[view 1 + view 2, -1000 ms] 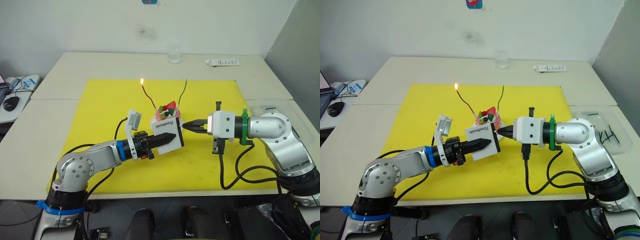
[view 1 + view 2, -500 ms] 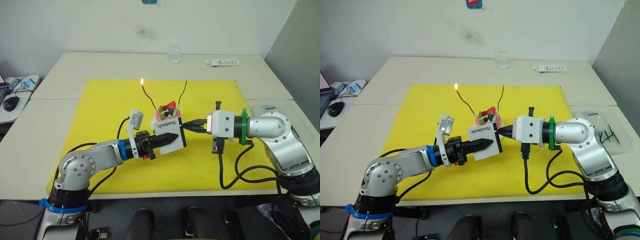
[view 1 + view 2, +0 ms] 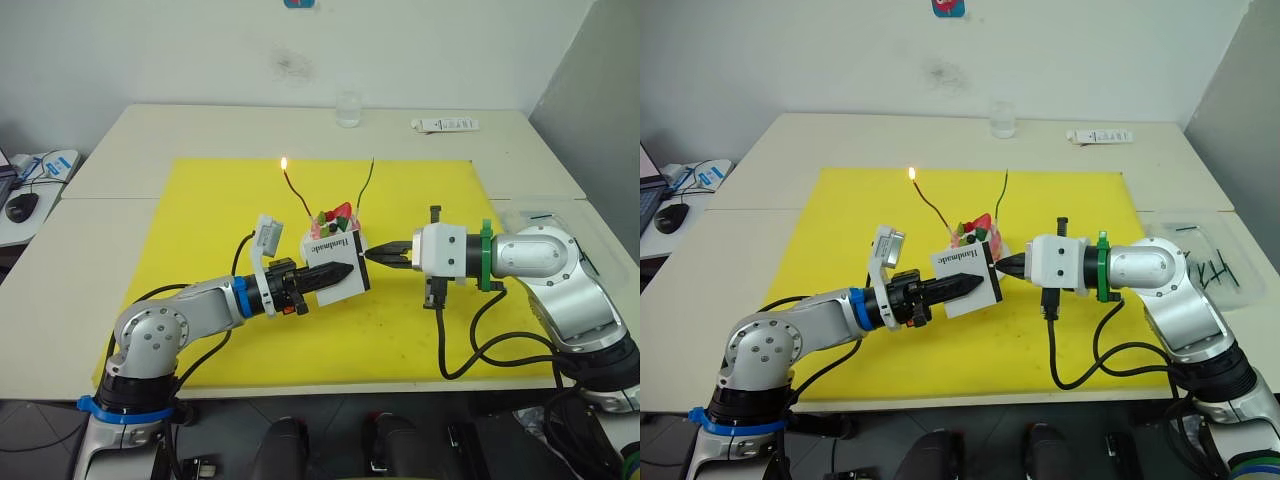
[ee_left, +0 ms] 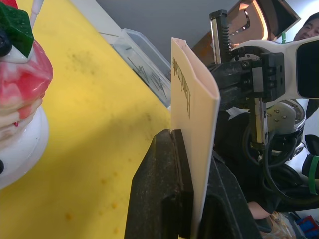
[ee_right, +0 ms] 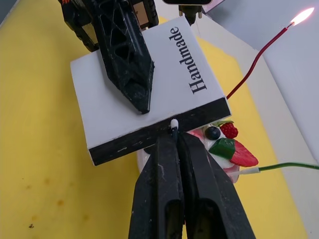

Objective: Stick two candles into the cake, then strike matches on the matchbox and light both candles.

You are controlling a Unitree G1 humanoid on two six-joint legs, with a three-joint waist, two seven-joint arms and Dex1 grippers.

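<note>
The pink cake [image 3: 333, 222] stands on the yellow mat [image 3: 200, 220] with both candles in it. The red candle [image 3: 295, 193] burns with a small flame [image 3: 284, 163]; the green candle [image 3: 368, 178] is unlit. In front of the cake my left gripper [image 4: 192, 144] is shut on the white matchbox [image 3: 335, 266], holding it above the mat. My right gripper [image 5: 174, 137] is shut on a match [image 5: 174, 123], whose pale tip touches the box's black strip [image 5: 199, 117].
A clear glass [image 3: 347, 108] and a white remote-like item [image 3: 444, 125] lie at the table's far side. A clear plastic tray [image 3: 1205, 255] with dark sticks sits beside my right arm. A computer mouse [image 3: 21, 206] lies on the desk at far left.
The left gripper has shifted the matchbox slightly up. The right gripper has kept the match at the box's edge. The red candle's flame still burns.
</note>
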